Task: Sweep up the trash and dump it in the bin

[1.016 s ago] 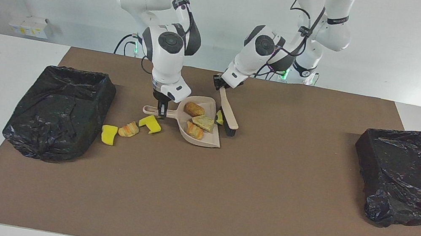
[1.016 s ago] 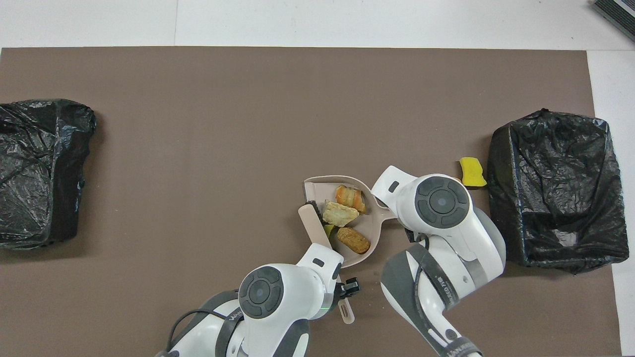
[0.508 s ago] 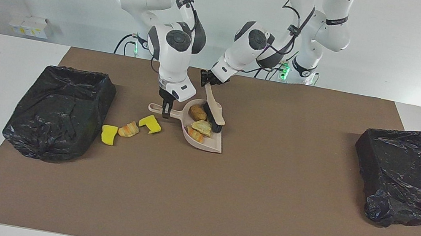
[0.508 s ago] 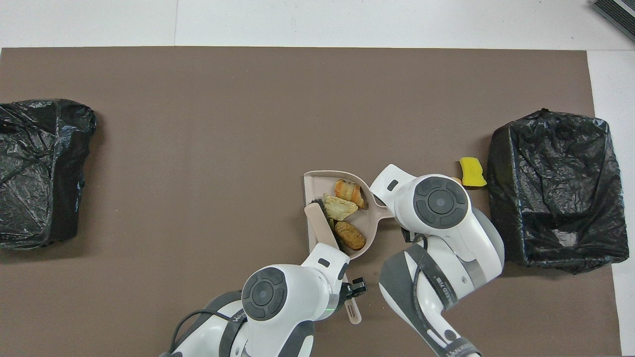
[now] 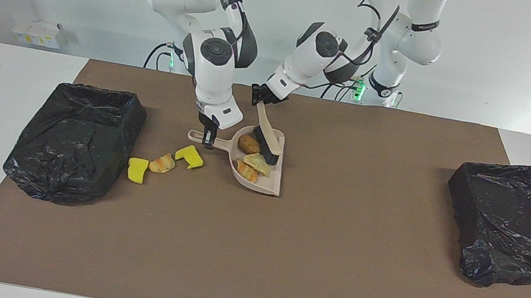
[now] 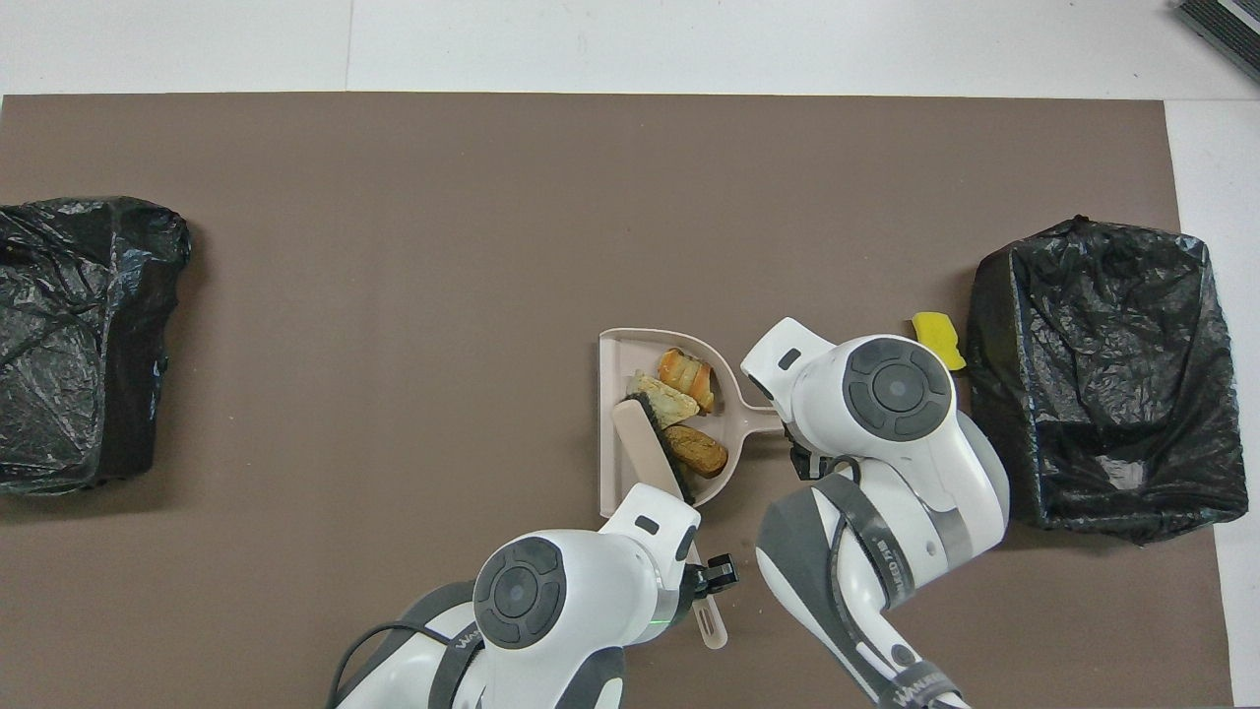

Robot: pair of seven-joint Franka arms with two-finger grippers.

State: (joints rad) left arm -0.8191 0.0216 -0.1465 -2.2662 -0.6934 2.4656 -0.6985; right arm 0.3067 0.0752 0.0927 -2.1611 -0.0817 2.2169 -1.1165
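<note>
My left gripper (image 5: 264, 101) pinches the brush (image 5: 267, 141) by its handle, jaws closed on it; the brush slants down from them with its bristle end inside the dustpan (image 5: 268, 182), touching the trash there. My right gripper (image 5: 207, 139) is clamped on the dustpan handle (image 5: 196, 136), jaws pressed onto it, pan lying flat on the brown mat (image 5: 279, 259), mouth toward the left arm's end of the table.

In the pan, just below the brush: a brown lump (image 5: 248, 143), a tan piece (image 5: 259, 162) and an orange-striped piece (image 5: 244, 170). A fourth piece may be under the bristles; can't tell.

Not swept yet, on the mat just past my right jaws toward the right arm's end: a yellow chunk (image 5: 190, 156), a bread-like lump (image 5: 163, 163) and a second yellow chunk (image 5: 137, 170), strung out toward the bin (image 5: 78, 139), the last one near its wall.

Bins: that black-bagged one past the loose pieces, and another bin (image 5: 514, 223) well apart at the left arm's end. No trash visible in either.

Progress, my read: roughly halfway on sweeping, three loose pieces left, and dumping not started.
</note>
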